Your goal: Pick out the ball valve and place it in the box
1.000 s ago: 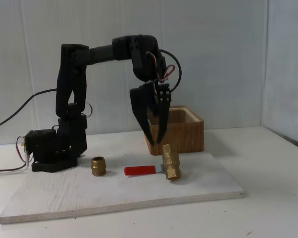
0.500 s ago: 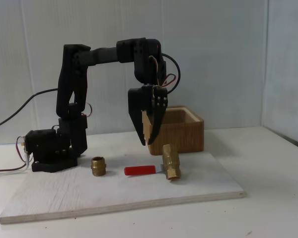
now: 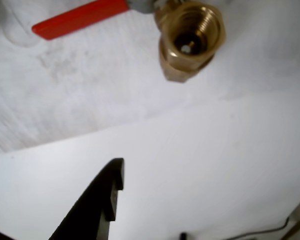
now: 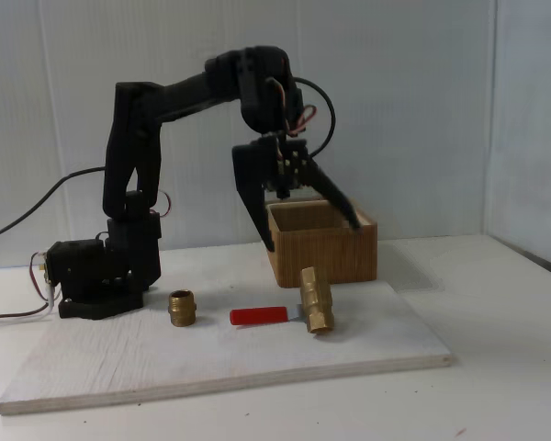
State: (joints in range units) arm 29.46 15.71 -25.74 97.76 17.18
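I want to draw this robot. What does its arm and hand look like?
The arm is all black and blocky, rising from a black base. Its hand has two long, pointed black fingers. Thin red and black wires loop near the wrist, and a black cable trails from the back.

Brass fitting point(image 4: 182, 308) standing on white board point(image 4: 119, 367).
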